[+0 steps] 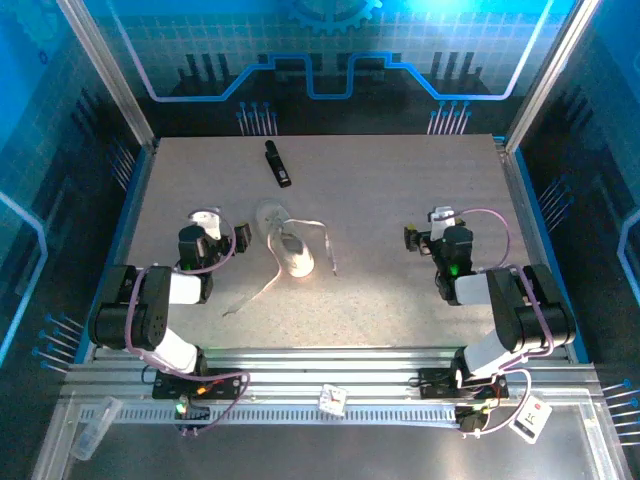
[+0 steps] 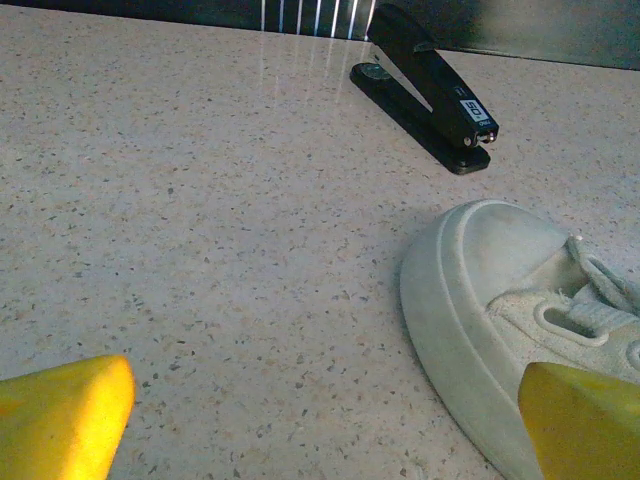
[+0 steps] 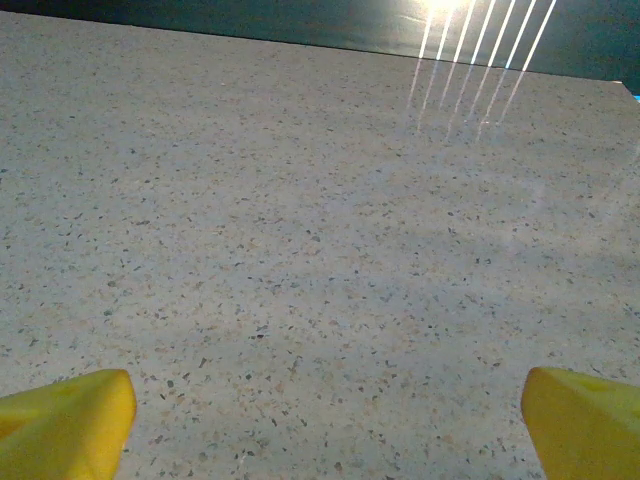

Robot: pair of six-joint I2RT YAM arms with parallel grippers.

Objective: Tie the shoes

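A small white sneaker (image 1: 285, 240) lies left of the table's middle, toe toward the far side. Its long flat laces (image 1: 252, 292) are loose: one trails to the near left, another runs down its right side. My left gripper (image 1: 207, 222) hovers above the table just left of the shoe, open with nothing in it. In the left wrist view the shoe's rubber toe (image 2: 470, 300) sits just inside the right yellow fingertip (image 2: 585, 415), with bare table between the tips of the left gripper (image 2: 325, 430). My right gripper (image 1: 440, 222) stands open over bare table, well right of the shoe; its yellow fingertips (image 3: 65, 420) are wide apart.
A black stapler (image 1: 278, 163) lies beyond the shoe toward the far edge, and the left wrist view shows the stapler (image 2: 425, 85) ahead. The speckled tabletop (image 1: 400, 180) has raised rails at its sides.
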